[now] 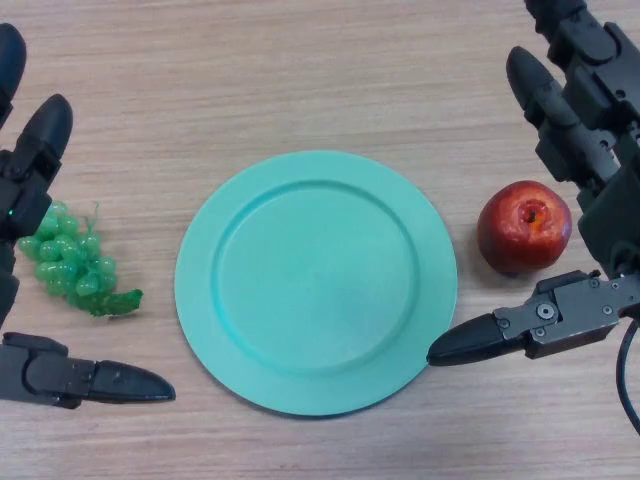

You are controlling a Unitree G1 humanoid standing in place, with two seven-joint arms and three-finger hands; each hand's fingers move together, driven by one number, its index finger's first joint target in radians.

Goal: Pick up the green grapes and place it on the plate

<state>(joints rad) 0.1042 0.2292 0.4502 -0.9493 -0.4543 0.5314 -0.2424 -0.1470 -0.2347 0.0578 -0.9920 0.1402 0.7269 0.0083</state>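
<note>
Where the worktop [300, 60] meets the view's left edge, the green grapes [72, 262] lie on the wood, well left of the plate [315, 282] and not touching it. The left robot hand [30, 170] brackets the bunch, fingers spread above and thumb below, gripping nothing. The turquoise plate sits in the middle. A red apple [524, 227] rests just right of it, between the straight, spread fingers and thumb of the right robot hand [590, 200].
</note>
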